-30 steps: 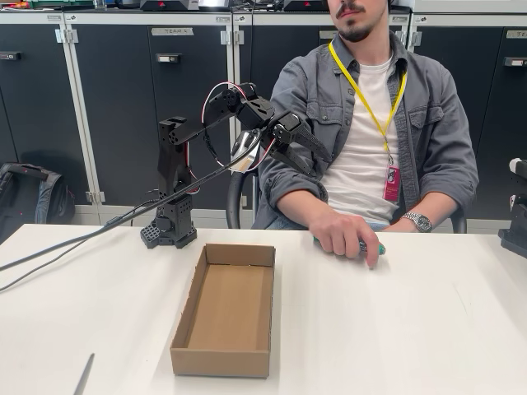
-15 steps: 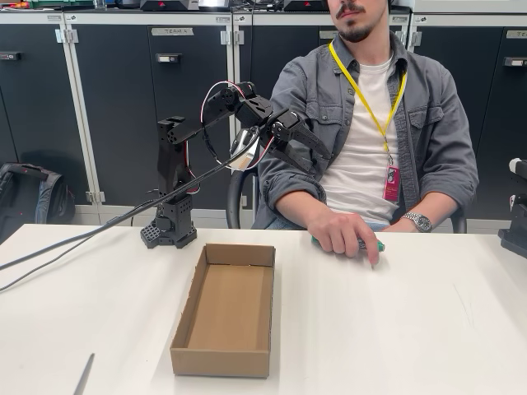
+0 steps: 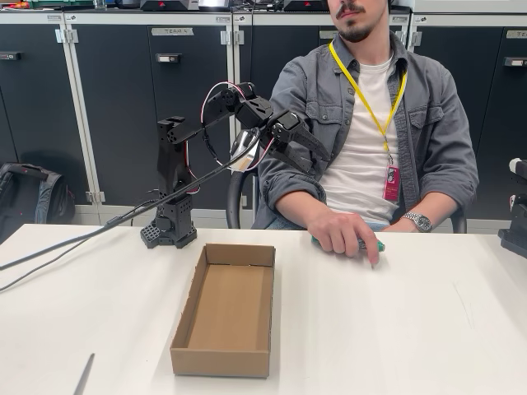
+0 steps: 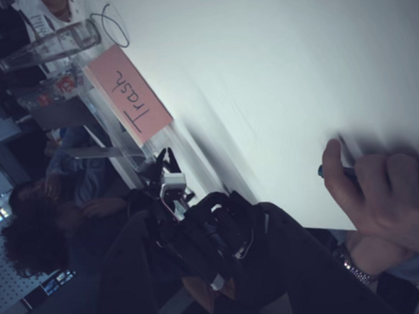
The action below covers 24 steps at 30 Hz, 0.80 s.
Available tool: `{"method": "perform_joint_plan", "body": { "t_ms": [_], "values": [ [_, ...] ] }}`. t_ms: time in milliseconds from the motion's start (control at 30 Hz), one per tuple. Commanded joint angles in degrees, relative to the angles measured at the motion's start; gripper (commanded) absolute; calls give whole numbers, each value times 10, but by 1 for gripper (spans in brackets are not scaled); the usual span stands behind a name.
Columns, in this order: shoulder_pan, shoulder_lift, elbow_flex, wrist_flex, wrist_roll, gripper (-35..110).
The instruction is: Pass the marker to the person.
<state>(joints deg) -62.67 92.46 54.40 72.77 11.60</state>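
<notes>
Apparently the person's hand (image 3: 344,234) is already covering the marker (image 3: 375,245) on the table (image 3: 428,329), while the raised jaws (image 3: 317,148) are holding nothing, partly open.

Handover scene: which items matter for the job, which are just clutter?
Job:
marker, under the person's hand
person
gripper, raised, carrying nothing

Lying about:
cardboard box
thin grey stick
pink "Trash" sign
</notes>
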Motion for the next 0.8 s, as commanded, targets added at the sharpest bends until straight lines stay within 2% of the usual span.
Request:
{"method": "perform_joint_plan", "body": {
  "t_ms": [0,767],
  "values": [
    [2,38,-4,-8,-9,29],
    [11,47,19,-16,-17,29]
  ]
}}
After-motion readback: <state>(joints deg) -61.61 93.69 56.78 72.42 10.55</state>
